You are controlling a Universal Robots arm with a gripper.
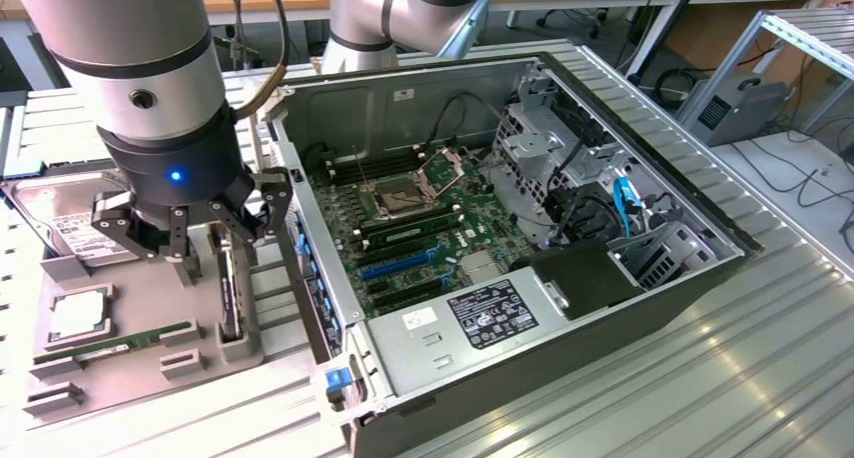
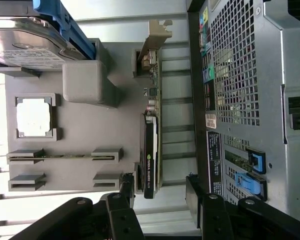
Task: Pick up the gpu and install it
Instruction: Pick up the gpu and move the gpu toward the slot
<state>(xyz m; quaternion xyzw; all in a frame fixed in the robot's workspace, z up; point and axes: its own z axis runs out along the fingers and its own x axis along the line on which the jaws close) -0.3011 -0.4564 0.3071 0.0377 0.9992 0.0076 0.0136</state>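
While the hand [image 1: 220,260] hangs spread wide over the grey holder tray [image 1: 134,378] at the exterior view's left, the gpu [image 1: 230,290] stands on its long edge in a slot of that tray. It is just beside the open computer case [image 1: 667,308], with one finger on either side of it and nothing pinched.

In the wrist view the black fan block [image 2: 149,155] is the part of the card nearest the fingers, and the silver bracket [image 2: 157,35] is at the far end. The card looks light and stiff but fragile, with small parts on its bare board. The best grip is probably across its thickness at the fan block, near the middle. The smooth shroud may slip, and an off-centre grip could let the card tilt.
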